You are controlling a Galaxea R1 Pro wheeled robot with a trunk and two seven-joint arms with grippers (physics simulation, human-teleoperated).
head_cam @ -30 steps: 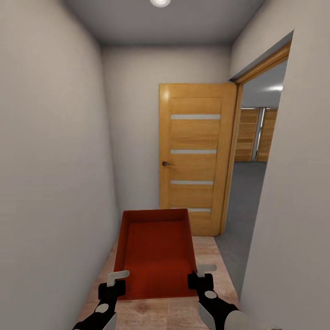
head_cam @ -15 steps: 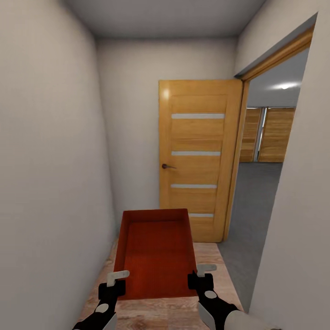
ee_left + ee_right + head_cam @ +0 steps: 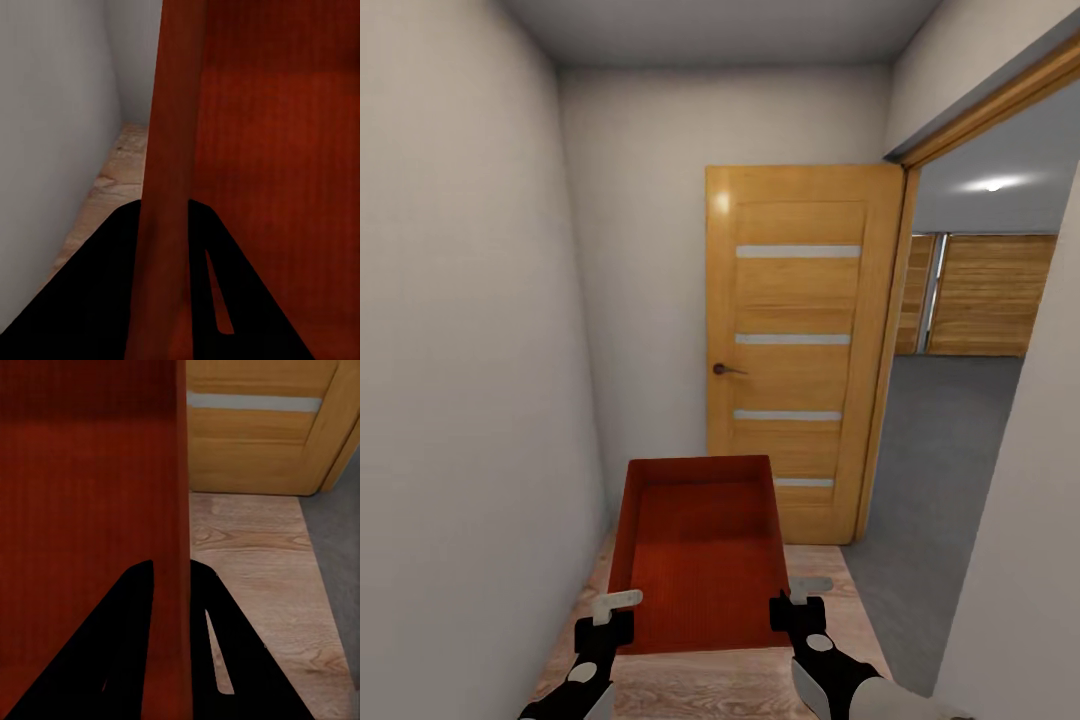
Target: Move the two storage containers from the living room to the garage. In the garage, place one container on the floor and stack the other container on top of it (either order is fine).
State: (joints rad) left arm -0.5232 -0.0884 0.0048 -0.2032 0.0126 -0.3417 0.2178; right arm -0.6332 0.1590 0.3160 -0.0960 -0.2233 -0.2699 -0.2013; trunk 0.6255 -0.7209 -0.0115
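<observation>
While each side wall of the storage container [image 3: 702,550] is pinched between a pair of dark fingers, the orange-red bin is carried open side up, level and low in front of the trunk, above the light wood planks [image 3: 730,690] of a narrow hallway. The left gripper [image 3: 610,612] is clenched on the left wall near the rear corner, one finger inside the bin and one outside, as is confirmed in the left wrist view, where the wall [image 3: 169,187] is seen running straight between the jaws. The right gripper [image 3: 800,597] is clamped the same way on the opposite wall [image 3: 176,510]. A matched grip on both sides is judged to be what keeps the wide, empty bin from tilting or swinging in transit. Just beyond the bin, a light wood door [image 3: 800,350] with pale horizontal strips is seen swung back against the end wall, leaving the doorway on the right free. Through that opening a dark grey floor [image 3: 940,470] and wood-panelled garage doors [image 3: 985,295] are visible, so the garage appears close at hand; a right turn through the frame is judged to be needed, with the bin's corners at risk against the jamb.
</observation>
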